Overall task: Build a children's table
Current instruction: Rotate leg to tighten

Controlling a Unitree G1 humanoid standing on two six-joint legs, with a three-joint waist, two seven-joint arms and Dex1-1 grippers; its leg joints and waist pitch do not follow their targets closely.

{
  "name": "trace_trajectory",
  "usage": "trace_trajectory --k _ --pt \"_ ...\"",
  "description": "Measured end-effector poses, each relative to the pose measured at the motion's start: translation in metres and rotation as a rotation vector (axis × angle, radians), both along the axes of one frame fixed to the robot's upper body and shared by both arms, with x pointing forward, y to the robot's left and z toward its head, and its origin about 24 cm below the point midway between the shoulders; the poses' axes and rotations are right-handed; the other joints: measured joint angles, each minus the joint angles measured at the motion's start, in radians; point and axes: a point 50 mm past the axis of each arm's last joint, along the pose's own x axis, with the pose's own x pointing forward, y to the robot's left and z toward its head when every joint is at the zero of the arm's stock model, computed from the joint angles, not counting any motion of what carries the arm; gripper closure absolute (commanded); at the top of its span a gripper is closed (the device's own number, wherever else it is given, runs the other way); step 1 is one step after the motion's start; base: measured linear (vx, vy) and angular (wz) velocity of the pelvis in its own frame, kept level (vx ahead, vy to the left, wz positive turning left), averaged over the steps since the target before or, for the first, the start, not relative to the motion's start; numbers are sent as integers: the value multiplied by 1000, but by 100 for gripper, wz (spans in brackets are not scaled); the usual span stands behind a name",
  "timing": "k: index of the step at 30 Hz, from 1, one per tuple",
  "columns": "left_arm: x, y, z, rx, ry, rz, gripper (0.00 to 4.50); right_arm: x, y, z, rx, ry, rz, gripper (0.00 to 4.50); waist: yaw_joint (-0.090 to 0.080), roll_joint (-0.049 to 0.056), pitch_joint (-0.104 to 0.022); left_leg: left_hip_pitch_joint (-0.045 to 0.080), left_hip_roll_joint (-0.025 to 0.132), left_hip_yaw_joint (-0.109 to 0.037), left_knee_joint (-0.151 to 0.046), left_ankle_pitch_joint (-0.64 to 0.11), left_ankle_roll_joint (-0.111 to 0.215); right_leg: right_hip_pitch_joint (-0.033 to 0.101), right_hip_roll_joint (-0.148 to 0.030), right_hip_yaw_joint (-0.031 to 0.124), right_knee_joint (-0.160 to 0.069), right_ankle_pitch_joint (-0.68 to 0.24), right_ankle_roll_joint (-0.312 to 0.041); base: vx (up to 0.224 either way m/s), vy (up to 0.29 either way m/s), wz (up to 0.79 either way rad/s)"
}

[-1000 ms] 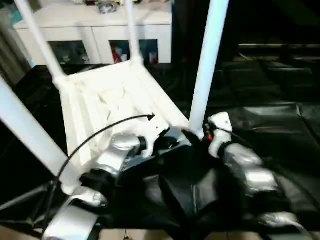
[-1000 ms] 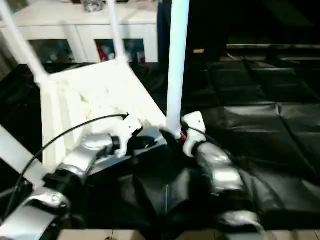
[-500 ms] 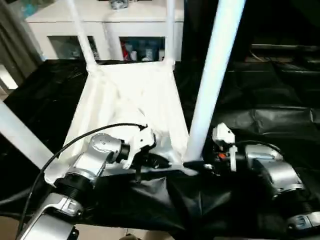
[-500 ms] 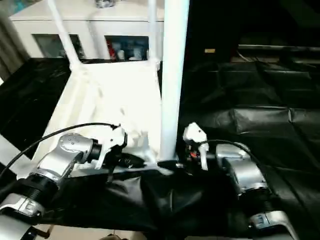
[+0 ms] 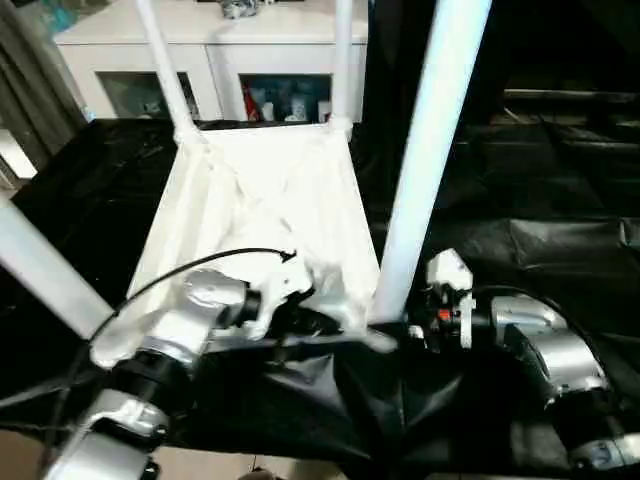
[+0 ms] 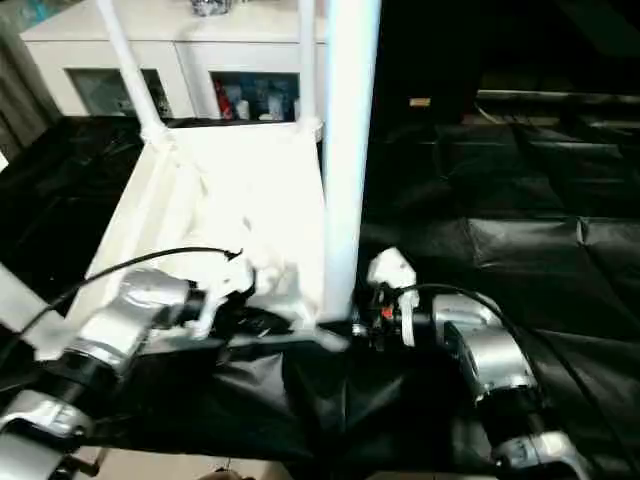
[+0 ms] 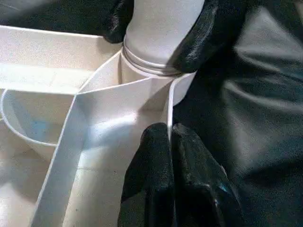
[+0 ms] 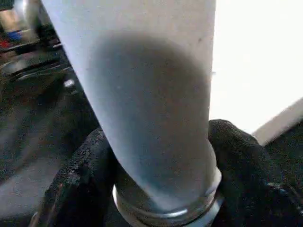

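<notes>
Head views: the tabletop (image 5: 265,200) lies upside down on black sheeting (image 5: 520,200), ribbed underside facing up. Four legs stand up out of its corner sockets: two at the far corners (image 5: 165,70) and (image 5: 342,60), one at the near left (image 5: 35,265), one at the near right (image 5: 425,150). All four are seated or close to it, so I judge the job to be at the last-leg stage.

Left wrist view: left pincer (image 7: 170,142) is closed on the thin rim of the tabletop beside the near right socket, one finger on each face of the wall. It looks like a steadying hold.

Right wrist view: right pincer (image 8: 161,156) has its fingers (image 8: 80,175) on either side of the base of the near right leg, just above the collar where the leg enters the socket. The pads look to be touching the tube, so I read it as gripping the leg.

A white cabinet (image 5: 220,40) with glass fronts stands beyond the sheeting.

Next move, my judgement: press or twist this leg fully home while the left pincer braces the rim. I cannot see whether the collar is fully down. Risk: the tabletop sliding on the sheeting.
</notes>
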Motion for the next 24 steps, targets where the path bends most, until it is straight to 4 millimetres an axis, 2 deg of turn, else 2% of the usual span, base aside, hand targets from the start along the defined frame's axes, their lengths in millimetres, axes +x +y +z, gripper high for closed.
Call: trace_trajectory --k 3,6,11,13,15,17,18,21,24 --pt "10 -12 -1 -1 -37 120 450 11 6 -5 18 -33 -226 188 -16 0 0 2 -2 -1 -1 0 0 1 0 1 -1 -2 3 0 0 0" --pt "17 -30 -4 -13 -67 251 450 23 14 -8 18 -50 -457 188 -24 1 -1 3 -4 -1 -2 0 0 1 0 3 -2 -2 4 0 0 0" --pt "20 -42 -4 -18 -94 337 450 33 24 -8 11 -68 -600 188 -32 2 -2 3 -4 -2 -2 0 0 1 0 3 -3 -2 4 0 0 0" --pt "20 -44 -4 -17 -102 349 450 35 25 -7 11 -74 -612 188 -32 2 -3 2 -4 -2 -2 0 0 1 0 3 -3 -1 4 0 0 0" --pt "20 -44 -3 -18 -107 343 450 35 25 -7 20 -81 -614 118 -32 2 -3 2 -4 -2 -2 0 0 1 0 3 -2 -1 3 0 0 0" --pt "19 -43 -3 -18 -104 314 450 33 25 -6 32 -87 -582 111 -30 -1 -2 1 -4 -2 -3 0 0 0 0 2 -2 0 2 0 0 0" --pt "18 -41 -2 -18 -102 294 450 31 24 -6 40 -88 -555 82 -29 -3 -1 0 -3 -2 -4 0 0 0 0 2 -2 0 2 0 0 0" --pt "14 -30 -1 -28 -88 243 450 24 19 -5 42 -89 -430 74 -28 -4 -1 0 -3 -2 -4 0 0 -1 0 1 -2 -1 4 0 0 0" --pt "8 -17 1 -23 -61 135 450 18 12 0 8 -85 -232 74 -18 -3 -1 -2 -2 -2 -4 0 0 -3 0 1 -2 -2 5 0 0 0"
